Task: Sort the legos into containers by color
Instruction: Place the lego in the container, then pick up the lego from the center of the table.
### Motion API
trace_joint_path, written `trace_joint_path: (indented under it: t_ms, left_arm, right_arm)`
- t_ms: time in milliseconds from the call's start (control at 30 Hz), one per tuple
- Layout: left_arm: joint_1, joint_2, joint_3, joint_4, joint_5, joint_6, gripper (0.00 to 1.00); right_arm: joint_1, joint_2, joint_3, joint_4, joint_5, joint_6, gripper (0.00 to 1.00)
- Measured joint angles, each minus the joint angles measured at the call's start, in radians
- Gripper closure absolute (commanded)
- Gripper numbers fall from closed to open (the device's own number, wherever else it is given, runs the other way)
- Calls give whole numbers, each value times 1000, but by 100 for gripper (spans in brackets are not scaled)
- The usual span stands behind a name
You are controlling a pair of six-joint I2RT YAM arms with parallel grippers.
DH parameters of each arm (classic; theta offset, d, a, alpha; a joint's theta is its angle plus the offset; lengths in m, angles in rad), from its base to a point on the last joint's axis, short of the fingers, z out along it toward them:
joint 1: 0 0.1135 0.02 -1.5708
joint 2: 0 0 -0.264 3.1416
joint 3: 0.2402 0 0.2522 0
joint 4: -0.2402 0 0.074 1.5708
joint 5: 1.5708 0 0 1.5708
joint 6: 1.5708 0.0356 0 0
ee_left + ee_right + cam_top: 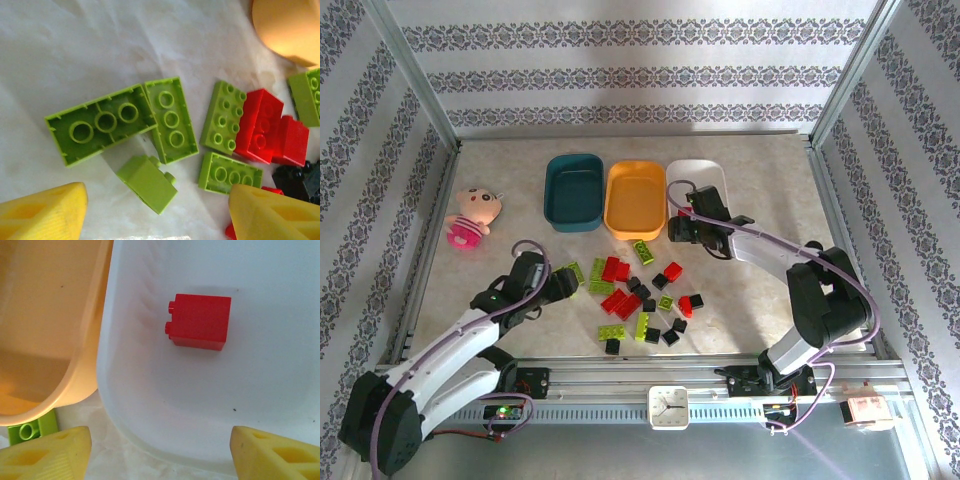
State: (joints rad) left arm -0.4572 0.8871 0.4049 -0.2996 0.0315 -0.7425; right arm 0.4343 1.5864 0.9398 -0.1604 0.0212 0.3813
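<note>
Lime green, red and black legos (642, 295) lie scattered on the table in front of three containers: a dark teal tub (573, 190), an orange tub (635, 198) and a white tub (700, 172). My left gripper (570, 281) is low over the pile's left edge. It stands open (156, 200) around a small lime brick (148, 182) lying on its side, with neither finger touching it. More lime bricks (102, 122) and red bricks (260, 125) lie just beyond. My right gripper (161, 436) is open and empty over the white tub's (150, 405) near edge. One red brick (200, 321) rests inside that tub.
A pink plush doll (472, 215) lies at the far left of the table. A small clock (670, 406) sits on the front rail between the arm bases. Metal frame posts and patterned walls close in the table. The orange tub's rim (80, 385) is just left of my right gripper.
</note>
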Motion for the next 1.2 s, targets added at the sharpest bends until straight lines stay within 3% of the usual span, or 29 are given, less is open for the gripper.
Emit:
trace_joint_path:
  t_ms: [367, 733, 933, 1200]
  left_arm:
    - [-42, 182, -23, 150, -45, -88, 42]
    - [-47, 271, -23, 224, -119, -109, 64]
    - [-48, 256, -31, 234, -110, -116, 77]
    - [-82, 90, -30, 158, -86, -123, 80]
  right_arm:
    - [0, -60, -27, 41, 0, 17, 26]
    - [0, -89, -71, 54, 0, 17, 27]
    - [0, -101, -84, 58, 0, 17, 26]
    - [0, -130, -102, 64, 0, 33, 27]
